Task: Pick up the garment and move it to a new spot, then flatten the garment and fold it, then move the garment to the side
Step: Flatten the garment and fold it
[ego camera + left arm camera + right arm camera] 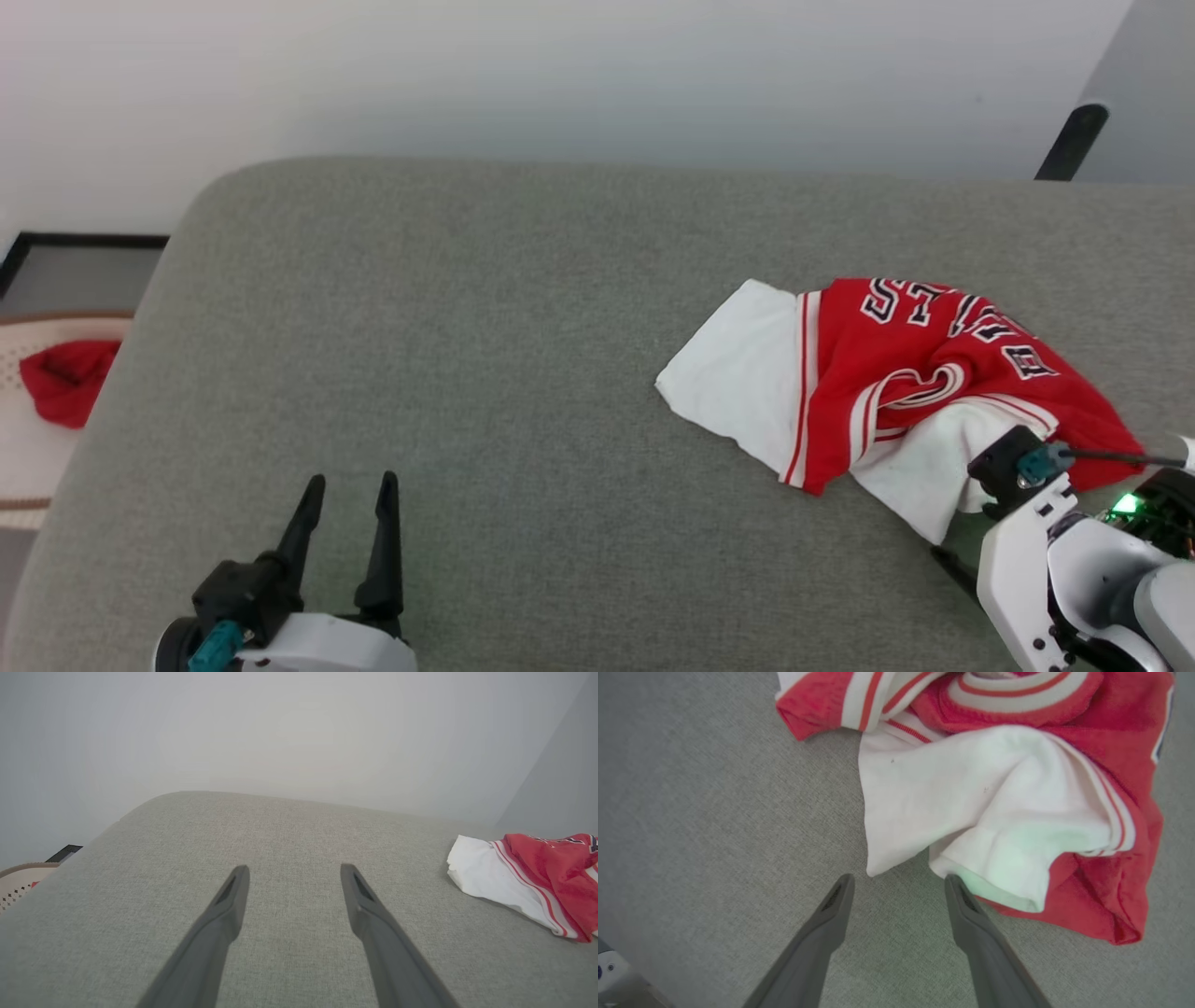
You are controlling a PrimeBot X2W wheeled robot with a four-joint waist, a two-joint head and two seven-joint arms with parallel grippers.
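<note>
One crumpled garment (pixel 896 373) lies on the right of the grey cushion (pixel 467 327), long axis running left-right. Its white sleeve (pixel 952 793) sits just beyond the right gripper (pixel 899 882), jaws spread and empty. The left gripper (pixel 350 485), likewise spread, is well apart.

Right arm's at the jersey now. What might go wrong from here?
1. The right gripper stands open at the edge of the white sleeve; closing there may catch just one layer, so the crumpled garment lifts bunched.
2. The left gripper is open over bare grey cushion, well apart from it, so it can't readily help.
</note>
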